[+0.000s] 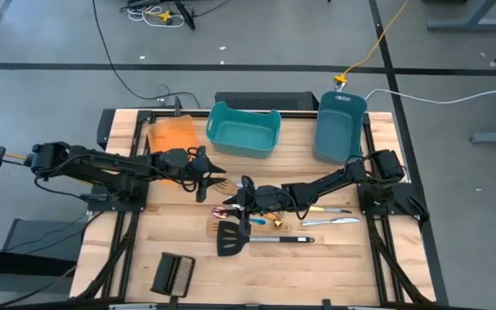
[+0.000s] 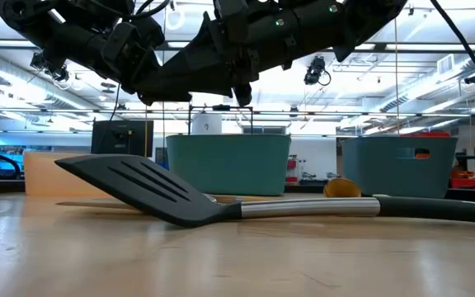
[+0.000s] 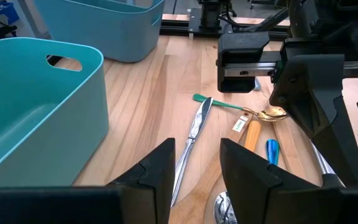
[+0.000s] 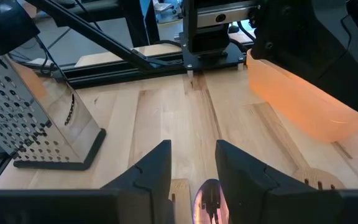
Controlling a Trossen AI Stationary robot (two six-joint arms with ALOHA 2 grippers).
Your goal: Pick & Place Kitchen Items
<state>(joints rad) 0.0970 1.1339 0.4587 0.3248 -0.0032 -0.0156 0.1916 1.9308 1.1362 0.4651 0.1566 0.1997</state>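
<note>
Black spatula [image 1: 239, 240] untouched, near centre; left gripper [image 1: 207, 184] and right gripper [image 1: 241, 199] both parted, empty, crowding together. Risk: collision, scattered knives [image 1: 330, 221].

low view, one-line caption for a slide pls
Black slotted spatula lying on the wooden table, both arms overhead, teal bins behind.
</note>
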